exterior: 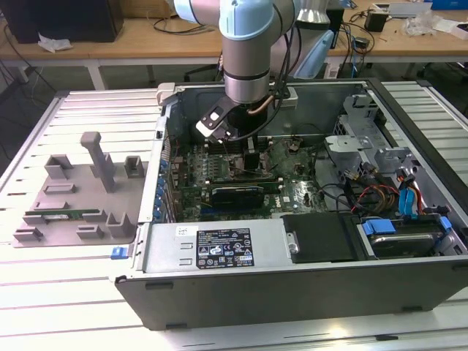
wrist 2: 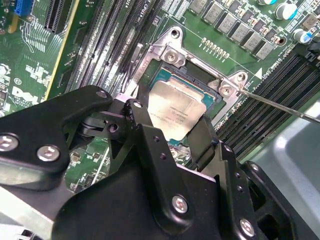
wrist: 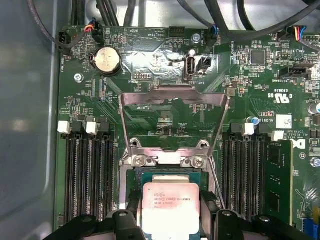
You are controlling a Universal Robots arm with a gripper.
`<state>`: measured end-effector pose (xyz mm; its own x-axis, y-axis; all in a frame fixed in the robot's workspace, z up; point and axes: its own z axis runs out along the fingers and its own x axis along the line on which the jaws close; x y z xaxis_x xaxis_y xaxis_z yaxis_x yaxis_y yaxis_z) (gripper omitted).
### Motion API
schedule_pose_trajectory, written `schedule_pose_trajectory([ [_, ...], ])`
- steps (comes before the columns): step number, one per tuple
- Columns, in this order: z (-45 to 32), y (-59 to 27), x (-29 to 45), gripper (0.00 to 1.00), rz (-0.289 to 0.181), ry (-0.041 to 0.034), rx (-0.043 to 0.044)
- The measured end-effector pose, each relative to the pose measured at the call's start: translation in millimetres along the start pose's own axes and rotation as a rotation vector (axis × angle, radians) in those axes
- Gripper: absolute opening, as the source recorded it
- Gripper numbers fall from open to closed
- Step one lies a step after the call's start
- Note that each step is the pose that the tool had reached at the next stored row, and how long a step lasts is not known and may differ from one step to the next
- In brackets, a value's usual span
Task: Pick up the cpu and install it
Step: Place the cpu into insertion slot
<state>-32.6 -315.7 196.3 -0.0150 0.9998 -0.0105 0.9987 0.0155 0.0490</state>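
The cpu [wrist 2: 176, 106], a flat silver-topped square chip, sits between my gripper's [wrist 2: 170, 127] black fingers, directly over the open socket [wrist 2: 172, 52] on the green motherboard. In the first wrist view the cpu [wrist: 171, 207] lies low in the socket's frame with a finger [wrist: 131, 217] pressed on each side. The socket's metal load plate [wrist: 172, 95] stands swung open, and its thin lever [wrist 2: 280, 105] sticks out sideways. In the exterior view my gripper [exterior: 252, 164] reaches down inside the open computer case [exterior: 292, 270].
Rows of memory slots [wrist: 90, 170] flank the socket on both sides. A black card [exterior: 238, 194] stands just in front of the gripper. Cables and drive bays [exterior: 387, 197] fill the case's right side. A grey fixture tray [exterior: 80, 190] holding a memory stick [exterior: 62, 216] lies at the exterior view's left.
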Motion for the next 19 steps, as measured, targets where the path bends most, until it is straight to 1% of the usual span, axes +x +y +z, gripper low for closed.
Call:
schedule_pose_trajectory([
  [5,0.5,0.1,0.2,0.56,0.000,0.0011,-0.0006],
  [6,0.4,0.1,0.2,0.62,0.000,0.0007,-0.0005],
  [9,0.3,0.0,0.1,0.62,0.000,0.0008,-0.0003],
  [10,0.3,-0.2,0.4,0.62,0.000,0.0076,-0.0004],
  [11,0.2,-0.1,0.8,0.62,0.001,0.0111,-0.0005],
  [19,-4.5,0.0,0.8,0.62,0.001,0.0112,-0.0005],
])
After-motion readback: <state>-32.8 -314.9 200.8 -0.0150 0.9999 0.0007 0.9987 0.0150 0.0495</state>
